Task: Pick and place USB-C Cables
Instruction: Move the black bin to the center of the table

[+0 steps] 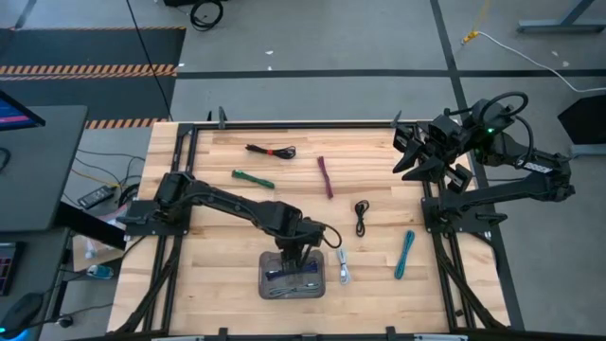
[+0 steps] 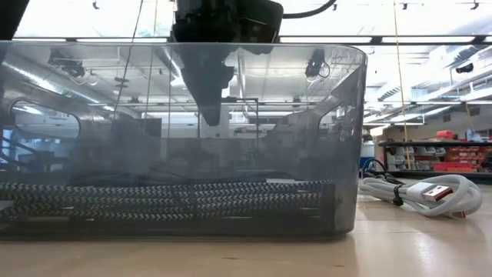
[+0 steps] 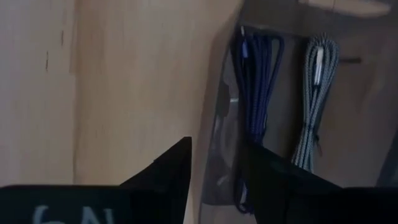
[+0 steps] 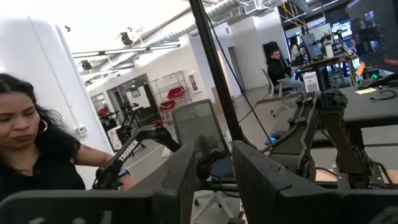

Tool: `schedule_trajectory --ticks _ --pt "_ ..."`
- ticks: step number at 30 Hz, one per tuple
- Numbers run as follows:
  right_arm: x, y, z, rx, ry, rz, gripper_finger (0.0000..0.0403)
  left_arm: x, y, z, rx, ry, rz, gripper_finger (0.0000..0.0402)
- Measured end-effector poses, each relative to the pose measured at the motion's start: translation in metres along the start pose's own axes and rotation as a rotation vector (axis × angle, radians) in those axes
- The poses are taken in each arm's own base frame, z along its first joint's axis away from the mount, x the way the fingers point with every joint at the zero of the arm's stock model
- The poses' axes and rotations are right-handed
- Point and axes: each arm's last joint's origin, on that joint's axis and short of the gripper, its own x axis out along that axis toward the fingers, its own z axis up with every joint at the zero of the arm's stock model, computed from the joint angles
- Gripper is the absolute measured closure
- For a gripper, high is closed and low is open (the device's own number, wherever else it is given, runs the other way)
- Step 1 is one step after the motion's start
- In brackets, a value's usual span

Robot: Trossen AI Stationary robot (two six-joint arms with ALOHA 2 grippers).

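Observation:
A translucent grey tray (image 1: pixel 268 281) sits near the table's near edge. A purple cable (image 3: pixel 256 93) and a grey braided cable (image 3: pixel 314 87) lie inside it; the braided cords (image 2: pixel 154 200) show through its wall. My left gripper (image 1: pixel 295 254) hovers open over the tray's far wall, its fingers (image 3: pixel 177 171) either side of that rim (image 3: pixel 219 106), holding nothing. On the table lie a black-red cable (image 1: pixel 272 151), green cable (image 1: pixel 253 179), maroon cable (image 1: pixel 326 177), black cable (image 1: pixel 361 217), white cable (image 1: pixel 342 266) and teal cable (image 1: pixel 405 254). My right gripper (image 1: pixel 409 152) waits open at the far right.
The white cable (image 2: pixel 415 192) lies just right of the tray. A dark frame (image 1: pixel 431 208) borders the wooden table top. A person (image 4: pixel 37 143) stands beyond the table in the right wrist view. Bare wood lies between the scattered cables.

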Motion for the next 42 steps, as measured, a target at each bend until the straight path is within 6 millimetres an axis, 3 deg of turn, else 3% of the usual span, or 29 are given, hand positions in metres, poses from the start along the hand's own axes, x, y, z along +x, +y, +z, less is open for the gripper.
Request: schedule_trajectory --ticks 11,21,32,42 --pt "0.0 0.0 0.0 -0.002 0.0 0.0 0.029 0.004 0.004 0.006 -0.065 -0.037 0.023 0.026" --pt "0.0 0.0 0.0 -0.002 -0.001 0.001 0.029 0.02 0.003 0.003 -0.029 0.023 0.028 0.026" --pt "0.0 0.0 0.0 -0.003 -0.001 0.002 0.029 0.021 0.004 0.004 0.043 0.02 0.037 0.026" --pt "0.0 0.001 0.001 0.0 -0.006 0.004 0.029 0.06 0.01 0.004 0.064 0.116 0.062 0.026"
